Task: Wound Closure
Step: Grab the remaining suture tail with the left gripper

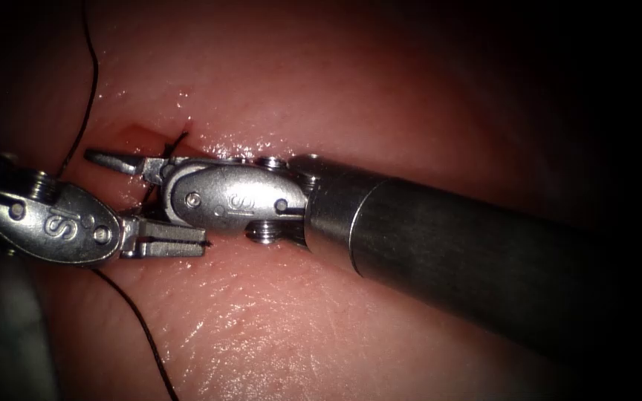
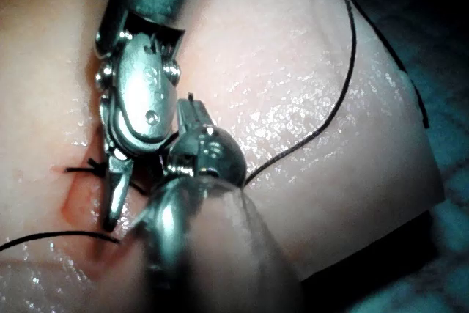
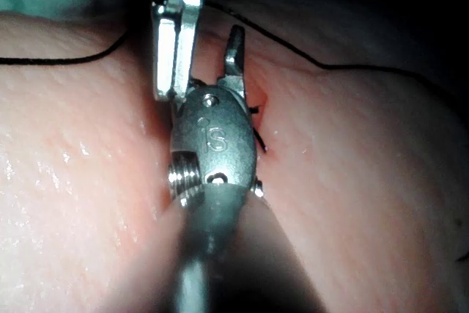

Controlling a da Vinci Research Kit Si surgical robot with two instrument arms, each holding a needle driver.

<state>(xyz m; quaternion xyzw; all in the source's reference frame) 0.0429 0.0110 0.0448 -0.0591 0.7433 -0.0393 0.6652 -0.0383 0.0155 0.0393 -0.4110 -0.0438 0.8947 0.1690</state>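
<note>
The right arm's shaft (image 1: 447, 245) is seen entering from the right of the endoscope view, laid low and nearly level across the tissue (image 1: 299, 327), with its wrist bent slightly so that the right end effector (image 1: 94, 157) points left along the cut (image 1: 134, 136). Its jaws are spread open, one of them mostly hidden behind the left tool, and nothing is seen held between them. The left arm's tool is brought in from the left edge, its shaft cut off by the frame. The left end effector (image 1: 200, 243) points right and lies just beside and below the right tool's wrist. Its jaws are closed flat, and a short dark end of thread (image 1: 91, 82) is seen standing out of the tip.

The thread is followed down the left of the endoscope view until it is lost behind the left tool. Another length emerges beneath that tool and runs off the lower edge. Short dark stitch ends (image 1: 179, 139) stand up at the cut, partly hidden by the right tool's jaws. Red fluid (image 2: 73, 207) is pooled at the cut's end.

In the left wrist view the left arm's own wrist is blurred. On each tool's wrist an "S" mark is stamped, read as "iS" (image 3: 214, 137) in the right wrist view.
</note>
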